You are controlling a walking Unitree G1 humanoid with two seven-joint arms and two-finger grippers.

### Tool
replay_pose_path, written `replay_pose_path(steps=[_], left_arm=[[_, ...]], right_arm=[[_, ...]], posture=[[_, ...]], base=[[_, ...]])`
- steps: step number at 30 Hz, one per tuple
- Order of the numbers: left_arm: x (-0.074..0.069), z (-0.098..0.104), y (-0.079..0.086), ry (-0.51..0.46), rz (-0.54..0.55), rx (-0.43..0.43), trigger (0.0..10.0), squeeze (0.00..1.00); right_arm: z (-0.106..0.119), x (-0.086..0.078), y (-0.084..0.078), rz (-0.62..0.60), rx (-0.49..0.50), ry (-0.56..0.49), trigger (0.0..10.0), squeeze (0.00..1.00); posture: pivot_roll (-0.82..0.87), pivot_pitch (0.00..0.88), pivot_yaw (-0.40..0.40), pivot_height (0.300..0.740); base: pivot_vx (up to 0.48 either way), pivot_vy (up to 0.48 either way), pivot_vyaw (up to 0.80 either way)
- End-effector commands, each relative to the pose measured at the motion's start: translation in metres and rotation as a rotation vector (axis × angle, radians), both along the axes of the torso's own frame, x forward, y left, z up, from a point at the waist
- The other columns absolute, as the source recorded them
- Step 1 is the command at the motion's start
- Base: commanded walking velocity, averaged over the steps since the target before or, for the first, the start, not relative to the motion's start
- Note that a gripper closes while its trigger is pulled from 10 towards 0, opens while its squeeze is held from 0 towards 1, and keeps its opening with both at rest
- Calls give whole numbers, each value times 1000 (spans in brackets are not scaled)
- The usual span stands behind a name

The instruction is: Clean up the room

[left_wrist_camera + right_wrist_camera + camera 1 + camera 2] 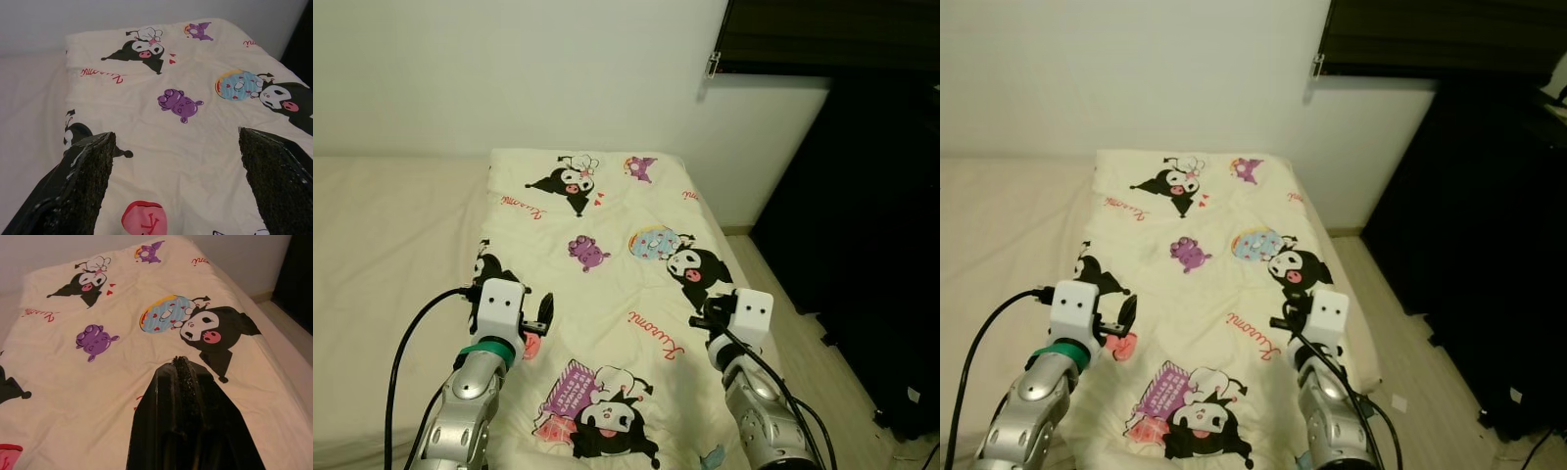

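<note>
cartoon-print blanket (607, 255) lies flat on the bed (382, 245), long axis running from the robot toward the wall; left gripper (176, 181) hovers spread wide above it, right gripper (183, 377) pinched closed on nothing

Soft, even indoor light; sharp views, dark right side
</note>
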State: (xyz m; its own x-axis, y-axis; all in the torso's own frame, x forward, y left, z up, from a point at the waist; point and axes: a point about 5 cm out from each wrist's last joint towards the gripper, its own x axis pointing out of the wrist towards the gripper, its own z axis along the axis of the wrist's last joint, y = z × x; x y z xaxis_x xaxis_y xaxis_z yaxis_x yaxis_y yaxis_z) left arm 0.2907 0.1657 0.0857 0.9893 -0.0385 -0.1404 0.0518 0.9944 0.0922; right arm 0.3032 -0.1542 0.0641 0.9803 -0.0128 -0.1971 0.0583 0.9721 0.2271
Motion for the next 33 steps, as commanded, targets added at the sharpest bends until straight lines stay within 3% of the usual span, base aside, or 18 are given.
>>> replay_pose_path(steps=[1, 14, 33], left_arm=[[-4, -6, 0, 28, -2, -12, 10000, 0], [-3, -4, -2, 24, -21, -18, 10000, 0], [-3, -4, -3, 25, -29, -16, 10000, 0]], right_arm=[[-5, -4, -6, -23, -4, 25, 10000, 0], [-5, -4, -5, -26, 0, 28, 10000, 0], [-5, -4, -5, -28, 2, 29, 10000, 0]], posture=[[91, 0, -48, 740], [91, 0, -48, 740], [87, 0, -49, 740]], base=[[0, 0, 0], [0, 0, 0], [-274, 0, 0]])
